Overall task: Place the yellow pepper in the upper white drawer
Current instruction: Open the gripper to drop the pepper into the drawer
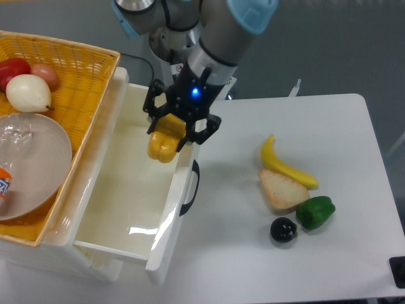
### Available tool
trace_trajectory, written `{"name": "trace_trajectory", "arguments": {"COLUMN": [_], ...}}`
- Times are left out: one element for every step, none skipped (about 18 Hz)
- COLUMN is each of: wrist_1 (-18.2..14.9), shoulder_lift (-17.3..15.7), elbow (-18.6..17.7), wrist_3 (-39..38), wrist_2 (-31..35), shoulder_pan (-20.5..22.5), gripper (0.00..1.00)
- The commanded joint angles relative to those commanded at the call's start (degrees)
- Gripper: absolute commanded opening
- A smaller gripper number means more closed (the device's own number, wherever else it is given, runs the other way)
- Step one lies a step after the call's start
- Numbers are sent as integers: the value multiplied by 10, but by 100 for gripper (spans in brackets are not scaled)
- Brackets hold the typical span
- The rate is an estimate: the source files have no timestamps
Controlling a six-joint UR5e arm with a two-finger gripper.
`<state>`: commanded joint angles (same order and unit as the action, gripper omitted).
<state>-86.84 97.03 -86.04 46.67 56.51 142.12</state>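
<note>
The yellow pepper [162, 145] hangs in the air, glossy and lumpy, with my gripper [171, 134] shut on its top. It is over the right part of the upper white drawer [130, 199], just inside the drawer's front wall. The drawer is pulled open, deep-walled, with nothing inside it, and its black handle [190, 189] faces the table. My black fingers [154, 112] grip the pepper from both sides and a blue light glows on the wrist above.
A yellow wicker basket [76, 76] left of the drawer holds a plate, an onion and red produce. On the white table [342, 126] to the right lie a banana [286, 164], a bread slice [282, 189], a green pepper [316, 212] and a dark round fruit [283, 229].
</note>
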Motion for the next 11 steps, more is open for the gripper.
{"name": "trace_trajectory", "arguments": {"wrist_1": [1, 1, 1, 1, 1, 1, 1, 1, 1, 1, 1], "shoulder_lift": [0, 2, 3, 3, 3, 3, 3, 3, 3, 2, 2], "elbow": [0, 2, 2, 3, 4, 4, 4, 4, 4, 5, 6], "wrist_3": [1, 2, 4, 4, 4, 3, 3, 3, 3, 3, 2], "wrist_2": [0, 0, 0, 0, -1, -1, -1, -2, -6, -9, -9], "shoulder_pan": [0, 0, 1, 1, 1, 1, 1, 1, 2, 3, 4], "gripper": [49, 74, 100, 100, 100, 100, 100, 100, 100, 100, 100]}}
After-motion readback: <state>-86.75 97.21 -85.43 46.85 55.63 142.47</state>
